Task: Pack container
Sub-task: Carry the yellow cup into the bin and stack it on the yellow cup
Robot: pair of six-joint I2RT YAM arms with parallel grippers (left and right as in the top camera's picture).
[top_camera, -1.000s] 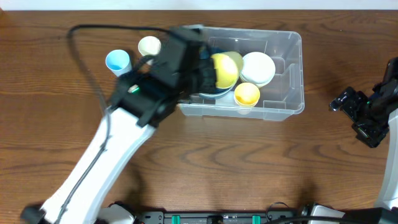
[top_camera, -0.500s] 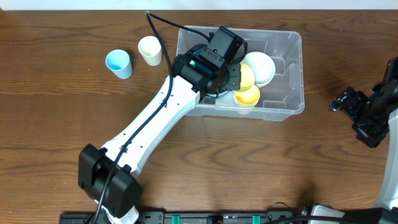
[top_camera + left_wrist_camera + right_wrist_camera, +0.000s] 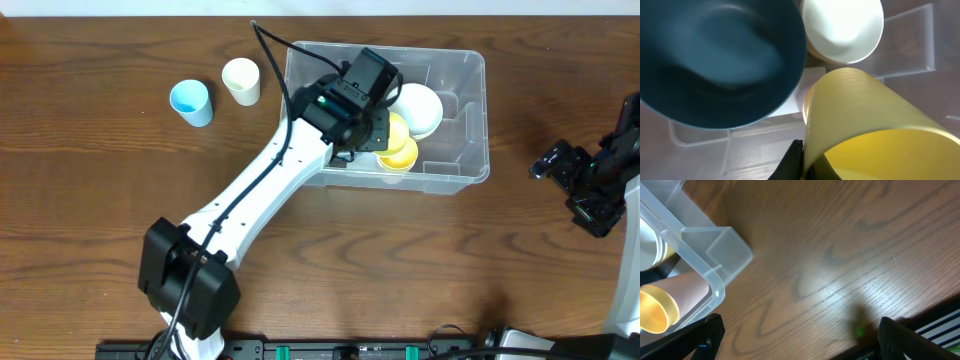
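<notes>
Left gripper (image 3: pixel 805 162), reaching into the clear plastic container (image 3: pixel 486 105) at the far middle of the wooden table (image 3: pixel 450 260), is clamped tight on the wall of a yellow cup (image 3: pixel 865 115). The cup lies tilted beside a dark blue bowl (image 3: pixel 715 55) and a white bowl (image 3: pixel 842 25), both inside the container. Another yellow cup (image 3: pixel 397 153) sits by the near wall. Right gripper (image 3: pixel 800 325) hangs wide apart and empty over bare wood, well right of the container. A light blue cup (image 3: pixel 190 101) and a cream cup (image 3: pixel 241 80) stand outside, to the left.
</notes>
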